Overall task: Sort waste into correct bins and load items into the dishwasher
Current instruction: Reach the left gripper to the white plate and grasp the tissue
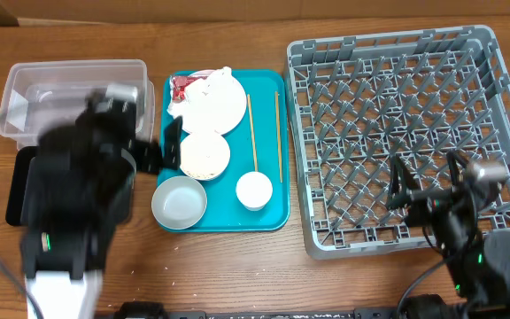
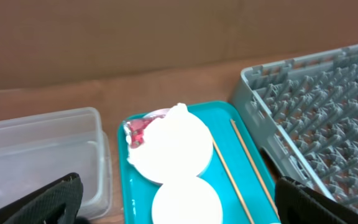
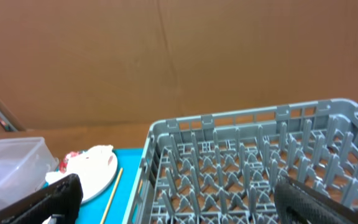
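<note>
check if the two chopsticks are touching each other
Apart. The overhead view shows one chopstick and the other chopstick lying side by side, with a strip of bare teal tray between them along their whole length.

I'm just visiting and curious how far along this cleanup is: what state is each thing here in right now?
left gripper, open, holding nothing
right gripper, open, holding nothing
dish rack, empty
clear tub, empty where visible
teal tray, loaded
plate, flat on teal tray
small dish, flat on teal tray
bowl, upright, empty
cup, upright
chopsticks, lying apart
napkin, crumpled, on plate
</note>
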Controlling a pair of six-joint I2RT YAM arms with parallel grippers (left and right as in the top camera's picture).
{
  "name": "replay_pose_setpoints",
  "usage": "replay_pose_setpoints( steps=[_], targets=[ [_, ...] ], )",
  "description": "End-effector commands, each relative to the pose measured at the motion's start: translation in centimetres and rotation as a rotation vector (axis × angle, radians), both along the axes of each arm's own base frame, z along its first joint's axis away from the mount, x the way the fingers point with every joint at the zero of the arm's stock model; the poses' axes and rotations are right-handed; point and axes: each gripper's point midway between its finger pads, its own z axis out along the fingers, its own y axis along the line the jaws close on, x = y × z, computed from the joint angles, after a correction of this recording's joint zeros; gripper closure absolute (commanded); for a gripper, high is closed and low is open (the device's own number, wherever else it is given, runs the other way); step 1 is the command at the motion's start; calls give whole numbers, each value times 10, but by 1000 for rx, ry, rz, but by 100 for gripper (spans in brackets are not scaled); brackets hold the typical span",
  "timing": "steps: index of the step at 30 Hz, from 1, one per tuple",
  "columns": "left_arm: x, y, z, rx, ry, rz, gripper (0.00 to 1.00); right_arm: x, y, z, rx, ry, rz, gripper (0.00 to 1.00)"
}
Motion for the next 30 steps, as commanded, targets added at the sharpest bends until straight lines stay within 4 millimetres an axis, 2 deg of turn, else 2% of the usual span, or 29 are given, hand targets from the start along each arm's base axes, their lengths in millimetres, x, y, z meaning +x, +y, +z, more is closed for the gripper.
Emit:
replay_pose_setpoints(
  steps=[1,3,5,11,15,17,20,23,30],
  targets=[
    [33,-11,8,17,95,-17,0,17,-3,15,-20,80,-30,0],
    [49,-14,2,39,174,-13,0,27,-2,12,-31,158,-29,0],
    [68,-21,-12,96,309,-35,0,41,0,4,-51,298,-28,0],
    [96,-33,-48,140,522,-77,0,64,3,-19,-72,519,-29,0],
    [126,-34,-75,210,518,-120,0,72,22,-43,-37,612,62,0],
    [134,-45,-87,272,491,-275,0,73,32,-54,-13,662,115,0],
    [148,-51,-108,317,483,-353,0,73,36,-67,-4,714,135,0],
    [162,-52,-129,349,485,-383,0,73,36,-73,-6,741,134,0],
    [200,-43,-190,405,517,-323,0,70,35,-76,-19,757,136,0]
  ],
)
